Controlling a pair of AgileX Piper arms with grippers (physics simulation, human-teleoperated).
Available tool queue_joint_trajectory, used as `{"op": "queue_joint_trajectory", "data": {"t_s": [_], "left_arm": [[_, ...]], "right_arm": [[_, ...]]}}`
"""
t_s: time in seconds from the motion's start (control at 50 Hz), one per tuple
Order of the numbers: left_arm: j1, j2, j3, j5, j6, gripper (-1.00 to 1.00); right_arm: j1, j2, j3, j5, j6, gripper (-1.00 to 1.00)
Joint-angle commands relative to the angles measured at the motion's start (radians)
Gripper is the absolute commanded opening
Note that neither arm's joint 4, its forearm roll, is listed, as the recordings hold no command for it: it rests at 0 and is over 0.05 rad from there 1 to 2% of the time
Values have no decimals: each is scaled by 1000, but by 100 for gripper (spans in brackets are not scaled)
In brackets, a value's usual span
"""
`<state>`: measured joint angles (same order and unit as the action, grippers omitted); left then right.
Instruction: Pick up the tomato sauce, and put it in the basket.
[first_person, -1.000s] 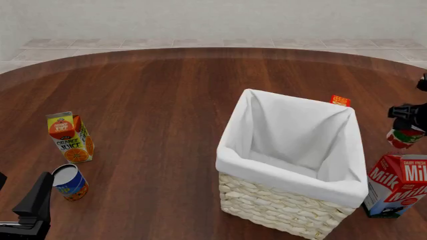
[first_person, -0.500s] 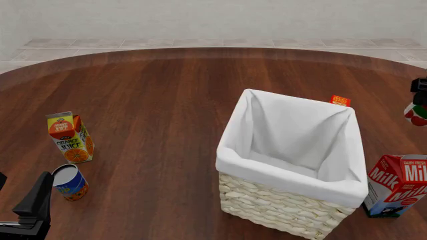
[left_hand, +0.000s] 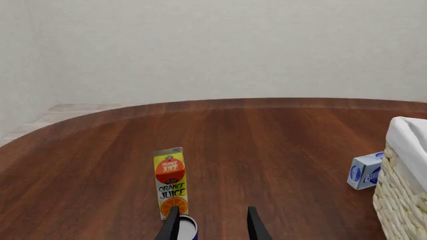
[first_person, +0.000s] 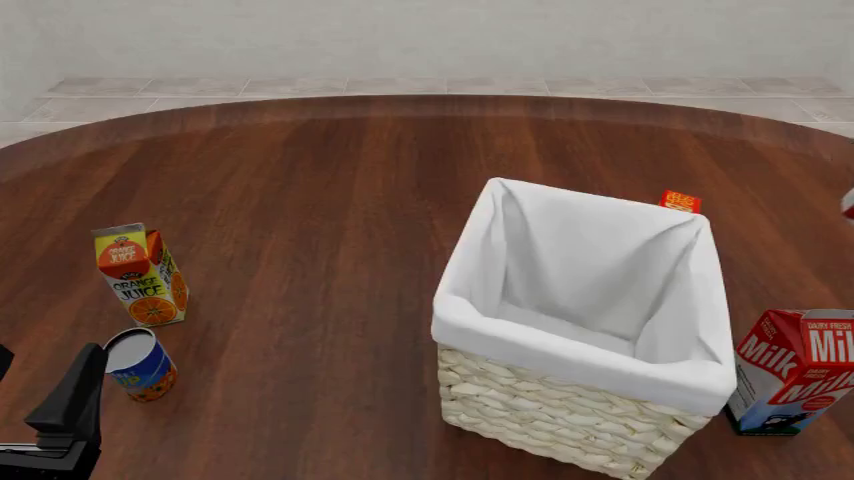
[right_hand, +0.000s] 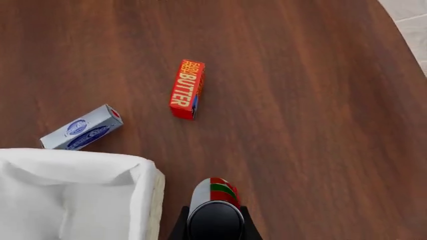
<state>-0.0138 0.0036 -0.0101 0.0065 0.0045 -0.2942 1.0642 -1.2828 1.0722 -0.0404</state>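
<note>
In the right wrist view the tomato sauce (right_hand: 215, 202), a small can with a white, red and green label and a dark metal end, sits between the fingers of my right gripper (right_hand: 215, 222), which is shut on it. It hangs above the bare wood just beside a corner of the basket (right_hand: 143, 172). In the front view the basket (first_person: 574, 400) stands right of centre; only a sliver of the can (first_person: 849, 203) shows at the right edge. My left gripper (left_hand: 212, 227) is open and empty at the near left.
An orange juice carton (first_person: 139, 275) and a blue-and-orange can (first_person: 140, 365) stand by the left gripper. A milk carton (first_person: 794, 370) stands right of the basket. A red butter box (right_hand: 187, 89) and a blue-and-white box (right_hand: 81, 128) lie beyond the basket.
My right gripper has risen with the can and moved toward the right edge of the front view, almost leaving it. The left arm has not moved.
</note>
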Motion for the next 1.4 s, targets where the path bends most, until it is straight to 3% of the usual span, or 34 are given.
{"op": "queue_joint_trajectory", "data": {"t_s": [0.02,0.14,0.8,1.26,1.4], "left_arm": [[0,0,0,0,0,100],[0,0,0,0,0,100],[0,0,0,0,0,100],[0,0,0,0,0,100],[0,0,0,0,0,100]], "right_arm": [[44,-83,-55,111,5,-100],[69,-112,-71,147,3,-100],[236,-156,-39,148,-25,-100],[391,-105,-116,148,14,-100],[403,-92,-111,148,2,-100]]}}
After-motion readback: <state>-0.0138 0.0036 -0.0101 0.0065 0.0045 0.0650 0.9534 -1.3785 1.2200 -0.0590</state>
